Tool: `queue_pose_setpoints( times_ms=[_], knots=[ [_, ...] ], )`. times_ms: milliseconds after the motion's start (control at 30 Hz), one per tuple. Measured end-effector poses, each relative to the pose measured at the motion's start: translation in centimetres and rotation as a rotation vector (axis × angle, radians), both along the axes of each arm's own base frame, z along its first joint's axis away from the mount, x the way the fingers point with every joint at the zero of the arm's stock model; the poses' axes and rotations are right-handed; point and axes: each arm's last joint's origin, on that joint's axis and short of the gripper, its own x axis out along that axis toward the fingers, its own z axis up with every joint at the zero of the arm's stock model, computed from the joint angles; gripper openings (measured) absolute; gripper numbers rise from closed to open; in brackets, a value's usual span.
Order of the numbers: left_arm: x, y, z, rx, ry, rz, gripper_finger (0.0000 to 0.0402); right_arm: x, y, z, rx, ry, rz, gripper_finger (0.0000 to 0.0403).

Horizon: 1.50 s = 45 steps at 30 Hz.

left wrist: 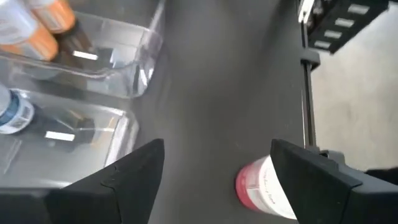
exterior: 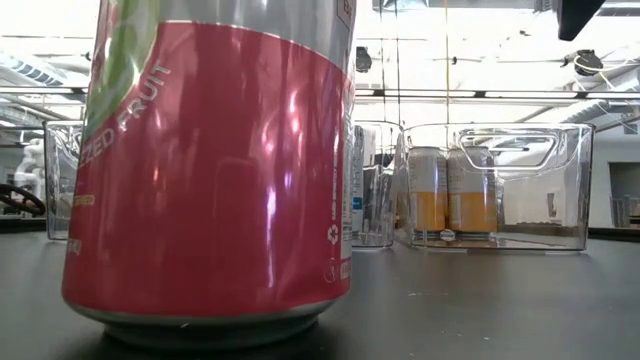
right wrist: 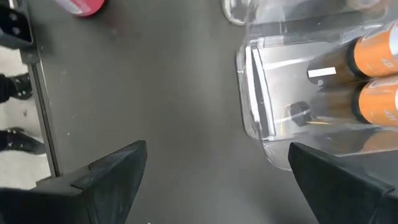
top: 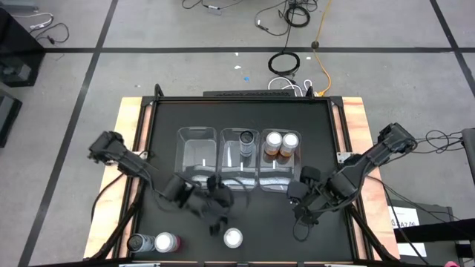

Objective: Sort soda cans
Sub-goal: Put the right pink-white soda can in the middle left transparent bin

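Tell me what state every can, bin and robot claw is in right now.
Orange cans: both upright in the right bin.
Grey can: in the middle bin.
Left bin: holds nothing.
Pink can: upright on table.
Pink and grey cans: unsorted, table's near-left corner.
Left gripper: open, holding nothing.
Right gripper: open, holding nothing.

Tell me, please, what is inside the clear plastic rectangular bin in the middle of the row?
The middle clear plastic bin holds one dark grey-silver soda can, upright at its far end. The rest of the floor looks bare, though glare on the plastic hides detail. The left gripper hovers nearer the camera, open.
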Motion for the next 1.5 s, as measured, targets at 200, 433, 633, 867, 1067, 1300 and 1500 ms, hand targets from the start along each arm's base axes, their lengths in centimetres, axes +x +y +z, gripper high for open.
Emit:
queue_pose_setpoints(
  times_ms=[200,433,633,867,1067,1300,1500],
  knots=[
    [1.6,-2.6,-1.0,0.019,0.131,0.035,0.0305,-0.5,0.6,0.0,-0.018,0.003,0.073,0.0384],
    [3.3,-6.1,-2.3,0.003,0.164,-0.019,0.0305,-0.9,1.1,0.0,-0.033,0.006,0.128,0.0384],
    [3.8,-7.4,-3.2,-0.035,0.18,-0.002,0.0305,-1.2,1.5,0.0,-0.04,0.004,0.16,0.0384],
    [4.0,-7.8,-4.9,-0.059,0.268,0.015,0.0305,-1.3,1.6,0.0,-0.043,0.003,0.169,0.0384],
    [4.3,-8.1,-5.9,-0.07,0.294,0.004,0.0305,-1.3,1.6,0.0,-0.045,0.004,0.177,0.0384],
    [4.3,-7.9,-5.8,-0.069,0.297,0.006,0.0305,-1.3,1.6,0.0,-0.047,0.004,0.183,0.0384],
    [4.2,-7.4,-5.0,-0.076,0.287,0.009,0.0305,-1.3,1.6,0.0,-0.05,0.004,0.192,0.0384]
  ],
)
